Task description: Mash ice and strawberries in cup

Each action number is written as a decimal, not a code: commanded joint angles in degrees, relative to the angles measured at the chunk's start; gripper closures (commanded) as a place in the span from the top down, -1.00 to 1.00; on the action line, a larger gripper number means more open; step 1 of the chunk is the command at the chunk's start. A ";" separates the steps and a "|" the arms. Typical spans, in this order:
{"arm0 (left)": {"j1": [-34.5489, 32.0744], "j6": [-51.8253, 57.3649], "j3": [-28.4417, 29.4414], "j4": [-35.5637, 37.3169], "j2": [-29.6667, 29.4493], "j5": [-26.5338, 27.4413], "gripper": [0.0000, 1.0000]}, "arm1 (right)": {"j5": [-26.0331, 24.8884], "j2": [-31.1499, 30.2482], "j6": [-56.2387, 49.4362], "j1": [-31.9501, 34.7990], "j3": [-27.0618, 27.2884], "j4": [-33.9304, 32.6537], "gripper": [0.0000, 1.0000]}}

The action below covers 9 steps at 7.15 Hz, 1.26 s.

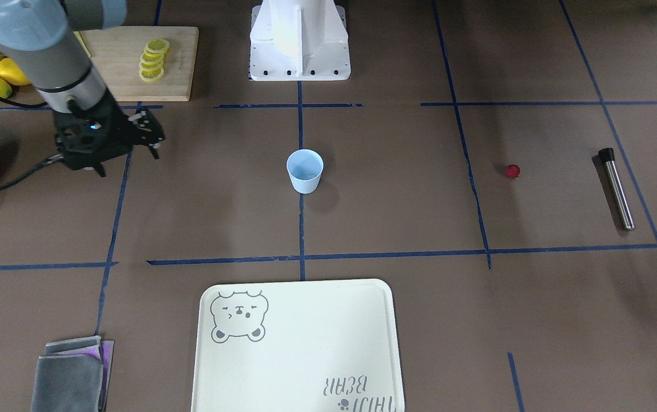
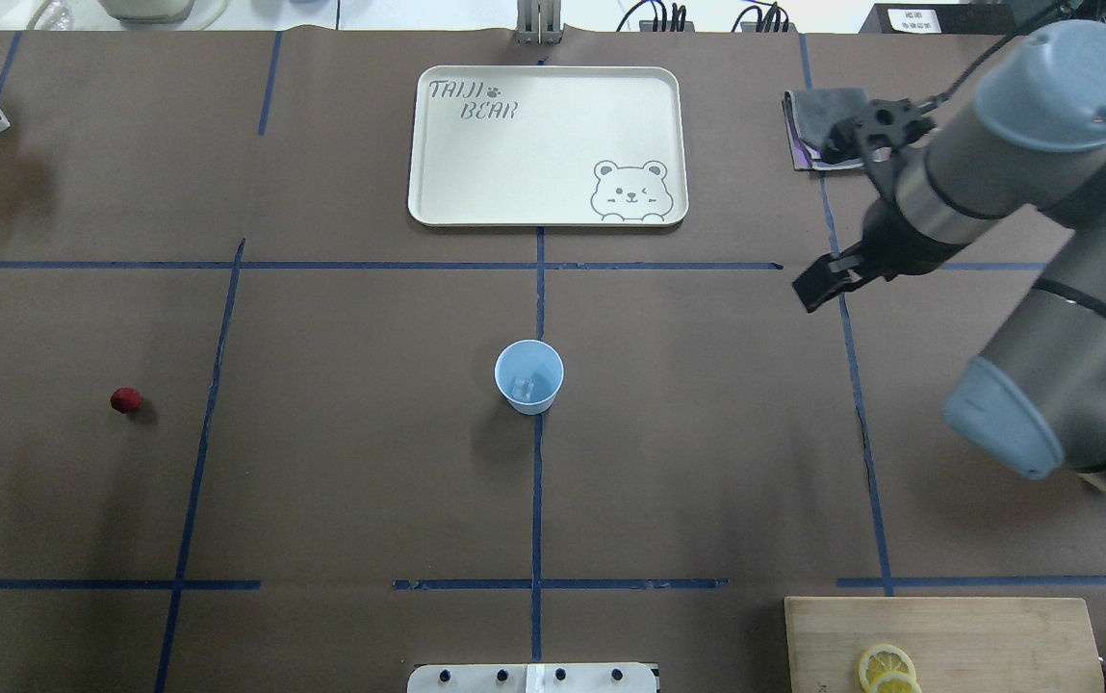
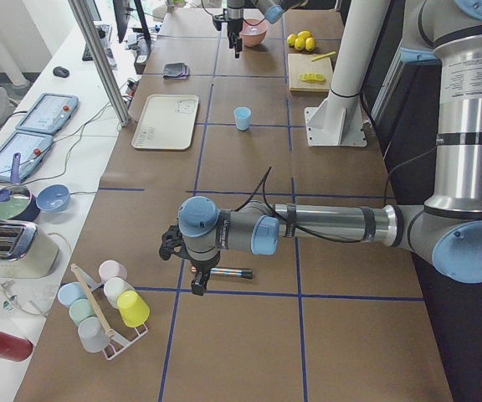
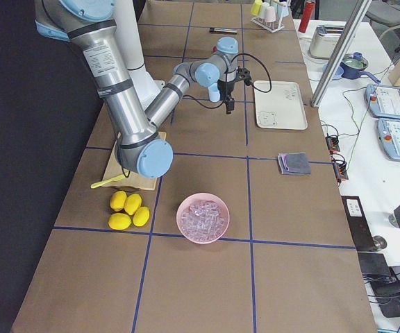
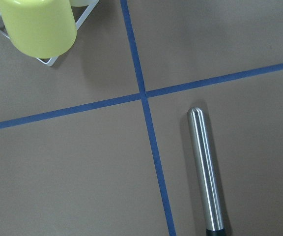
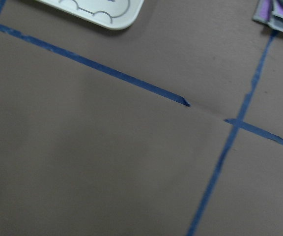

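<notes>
Ice chunks (image 2: 521,387) inside upright blue cup (image 1: 305,182); strawberry (image 1: 512,170) well apart.

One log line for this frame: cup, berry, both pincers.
cup: upright, table centre, ice inside | strawberry: on table, apart from cup | right pincer: empty, above table | left pincer: over muddler, state unclear

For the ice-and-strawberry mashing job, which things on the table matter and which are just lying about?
Job: light-blue cup, ice in it, strawberry, steel muddler, pink bowl of ice.

Lying about: bear tray, lemons, cutting board with lemon slices, folded cloths, spare cups on a rack.
</notes>
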 commanded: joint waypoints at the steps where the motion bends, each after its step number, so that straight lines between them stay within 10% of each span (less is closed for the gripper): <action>1: 0.06 0.00 -0.15 0.00 0.15 0.00 1.00 | 6.79 -13.84 -18.73 10.75 1.76 5.42 0.99; 5: 0.06 0.00 -0.15 0.00 0.33 0.00 1.00 | 10.07 -30.04 -33.89 17.90 -2.70 20.89 0.98; 9: -0.03 0.17 -0.42 0.00 0.41 0.00 1.00 | 15.26 -29.36 -41.83 22.05 -11.59 21.02 0.88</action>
